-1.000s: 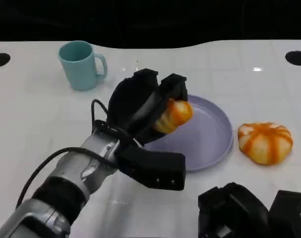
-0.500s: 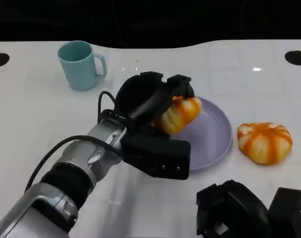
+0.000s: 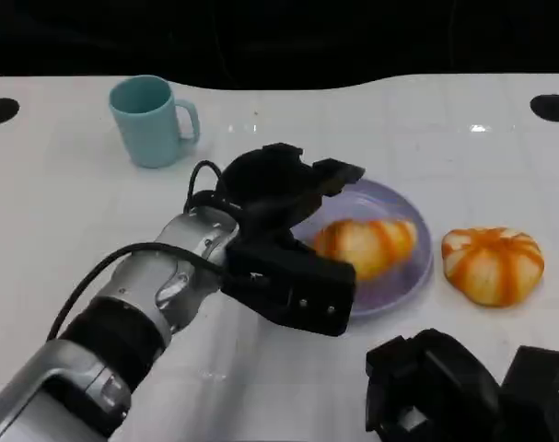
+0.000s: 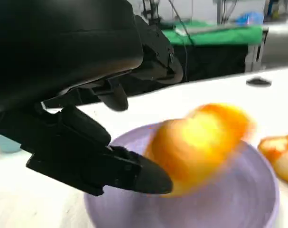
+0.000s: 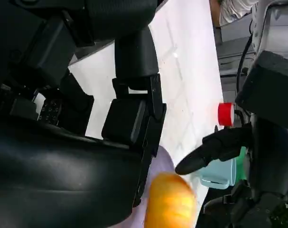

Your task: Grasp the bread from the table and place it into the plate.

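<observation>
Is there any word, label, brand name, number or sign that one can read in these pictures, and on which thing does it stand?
None can be read.
The cup, the plate, both breads and the table are plain.
The left hand and right hand show no legible marking.
The red cap-like part in the right wrist view bears nothing readable.

1. The bread (image 3: 366,247) lies in the plate (image 3: 410,276), near the table's (image 3: 67,230) middle.
2. The left hand (image 3: 279,198) sits just left of the bread.
3. A second bread (image 3: 493,265) rests right of the plate.
4. The cup (image 3: 150,122) stands behind, far left.
5. The right hand (image 3: 463,391) lies at the near edge.
</observation>
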